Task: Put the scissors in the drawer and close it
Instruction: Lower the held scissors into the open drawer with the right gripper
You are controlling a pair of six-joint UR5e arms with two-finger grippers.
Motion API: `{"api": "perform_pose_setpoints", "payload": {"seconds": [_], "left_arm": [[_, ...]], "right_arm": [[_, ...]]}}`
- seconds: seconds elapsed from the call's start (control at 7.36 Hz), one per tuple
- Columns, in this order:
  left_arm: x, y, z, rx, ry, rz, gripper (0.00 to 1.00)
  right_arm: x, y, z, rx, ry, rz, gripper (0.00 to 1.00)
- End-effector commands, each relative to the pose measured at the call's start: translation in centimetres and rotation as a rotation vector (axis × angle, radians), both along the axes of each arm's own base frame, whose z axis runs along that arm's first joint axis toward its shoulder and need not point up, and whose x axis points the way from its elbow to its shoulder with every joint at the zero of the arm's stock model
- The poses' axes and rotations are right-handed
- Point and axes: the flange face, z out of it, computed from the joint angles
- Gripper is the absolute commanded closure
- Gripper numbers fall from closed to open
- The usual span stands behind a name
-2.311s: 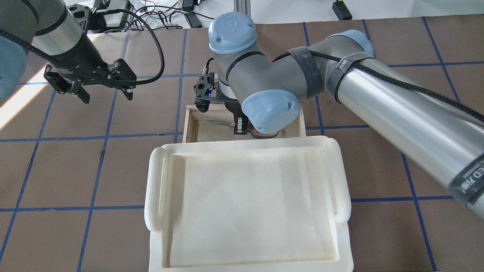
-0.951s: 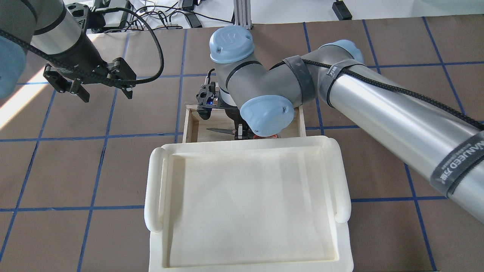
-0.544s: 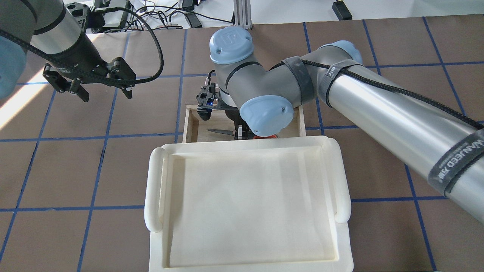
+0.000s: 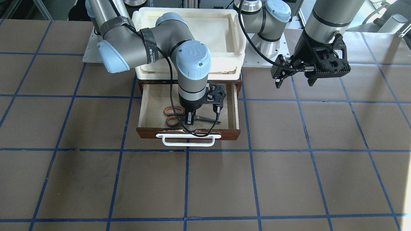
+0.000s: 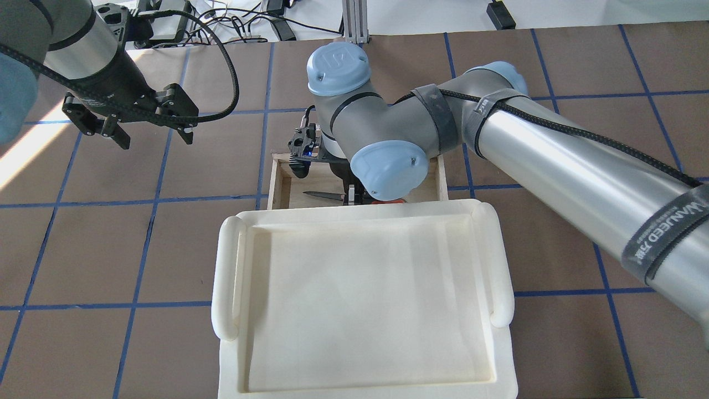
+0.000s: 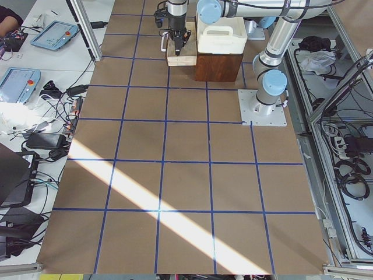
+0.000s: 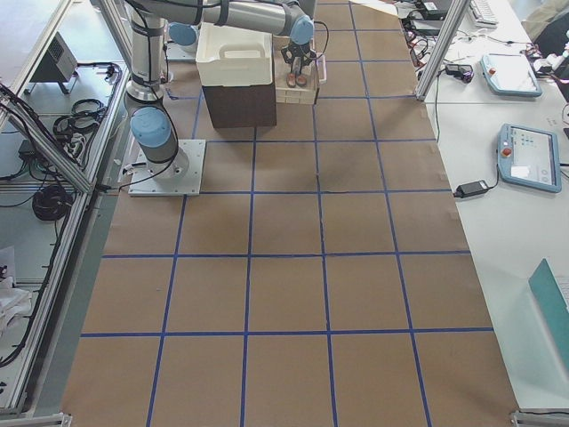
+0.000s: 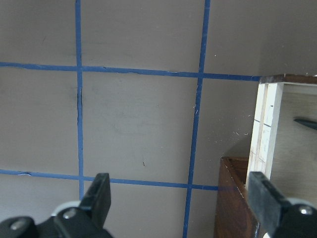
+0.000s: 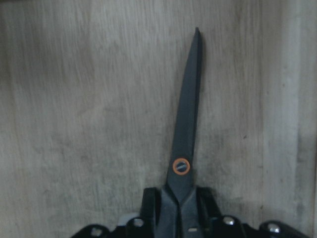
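Observation:
The scissors (image 4: 173,116) lie low inside the open drawer (image 4: 189,133), red-orange handles to one side and dark blades (image 5: 321,194) to the other. My right gripper (image 4: 190,120) reaches down into the drawer and is shut on the scissors near the pivot. In the right wrist view the blades (image 9: 188,119) point away over the pale plywood floor, close to it. The drawer's white bar handle (image 4: 188,140) faces away from the robot. My left gripper (image 5: 156,141) is open and empty above the table, to the side of the drawer (image 8: 267,124).
A cream-white plastic tray (image 5: 360,299) sits on top of the dark brown cabinet (image 8: 233,198) that holds the drawer. The brown table has a blue tape grid (image 4: 186,179). Cables and tablets lie beyond the table edges in the side views.
My right gripper has lowered the scissors deeper into the drawer over the last two seconds, with hardly any motion in the last half second. The left arm has barely moved.

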Motion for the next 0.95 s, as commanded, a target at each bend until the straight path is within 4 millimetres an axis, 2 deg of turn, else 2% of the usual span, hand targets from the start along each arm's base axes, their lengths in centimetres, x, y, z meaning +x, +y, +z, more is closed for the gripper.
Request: {"api": "perform_pose_setpoints", "payload": {"seconds": [0.0,0.14,0.27,0.41,0.54,0.82], "left_arm": [[0.0,0.0,0.0,-0.001,0.0,0.0,0.0],[0.0,0.0,0.0,0.001,-0.001,0.0,0.0],[-0.1,0.0,0.0,0.001,0.0,-0.001,0.0],[0.0,0.0,0.0,0.001,0.0,0.0,0.0],[-0.1,0.0,0.0,0.001,0.0,-0.001,0.0],[0.0,0.0,0.0,0.001,-0.001,-0.001,0.0]], "right_arm": [[0.0,0.0,0.1,0.001,-0.003,-0.002,0.44],[0.0,0.2,0.5,-0.002,-0.006,-0.004,0.35],[-0.1,0.3,0.7,-0.001,-0.005,-0.003,0.17],[-0.1,0.4,1.3,-0.008,-0.011,-0.003,0.08],[0.2,0.5,2.7,-0.017,-0.057,-0.005,0.03],[-0.4,0.3,4.8,-0.048,-0.082,-0.017,0.0]]}}
